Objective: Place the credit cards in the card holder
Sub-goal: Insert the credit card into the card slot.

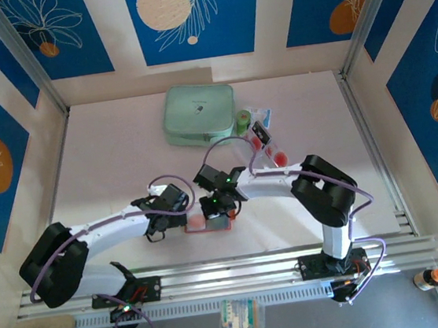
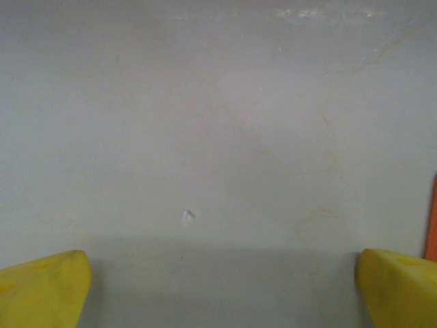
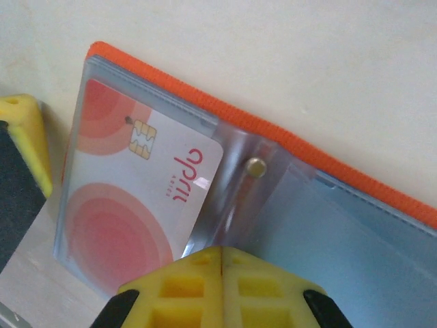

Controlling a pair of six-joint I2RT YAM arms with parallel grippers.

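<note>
The card holder [image 3: 328,232] lies open on the table [image 2: 205,102], and one of the credit cards [image 3: 147,198] sits inside its clear left pocket. The right gripper [image 3: 222,254] is over the holder's middle with its fingers pressed together; if they pinch the pocket, one cannot tell. The left gripper [image 2: 218,287] is just left of the holder, its fingers spread wide over bare table, and more cards [image 1: 270,144] lie well behind the holder, beside a mint-green case [image 1: 199,115].

Pale table [image 1: 122,143]: mint case [image 1: 199,115], card holder [image 1: 198,223], cards [image 1: 273,151].

Blue floral walls [image 1: 220,37], pale table [image 1: 108,161]
</note>
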